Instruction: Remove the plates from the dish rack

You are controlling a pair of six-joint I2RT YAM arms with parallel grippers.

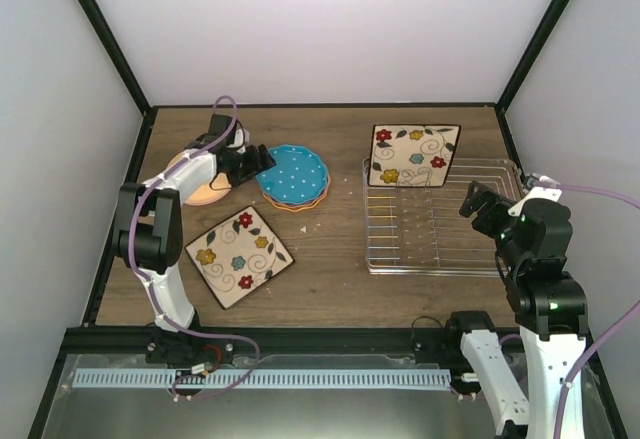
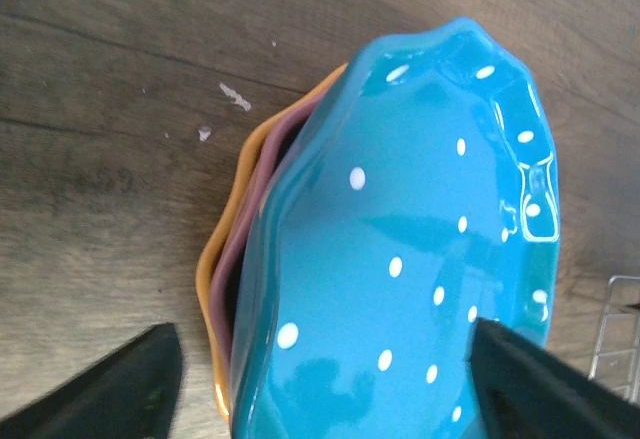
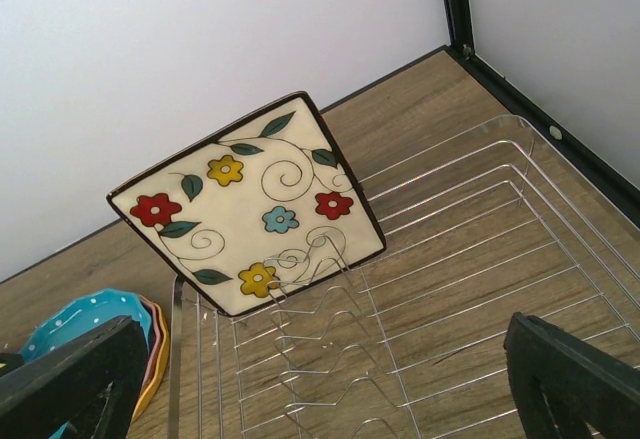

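Observation:
A white-dotted teal plate (image 1: 293, 173) tops a stack with a pink plate (image 2: 240, 249) and an orange plate (image 2: 222, 259) under it, left of centre on the table. My left gripper (image 1: 258, 159) is open at the stack's left rim; in its wrist view (image 2: 325, 389) one finger overlaps the teal plate (image 2: 420, 209). One square cream flower plate (image 1: 240, 256) lies flat on the table. Another (image 1: 413, 155) leans upright at the far end of the wire dish rack (image 1: 440, 221), which is otherwise bare. My right gripper (image 1: 472, 202) is open above the rack's right side, facing that plate (image 3: 250, 204).
A pale orange round plate (image 1: 203, 189) lies partly under my left arm near the left wall. Small crumbs (image 1: 308, 227) dot the wood by the stack. Black frame posts and white walls close in the table.

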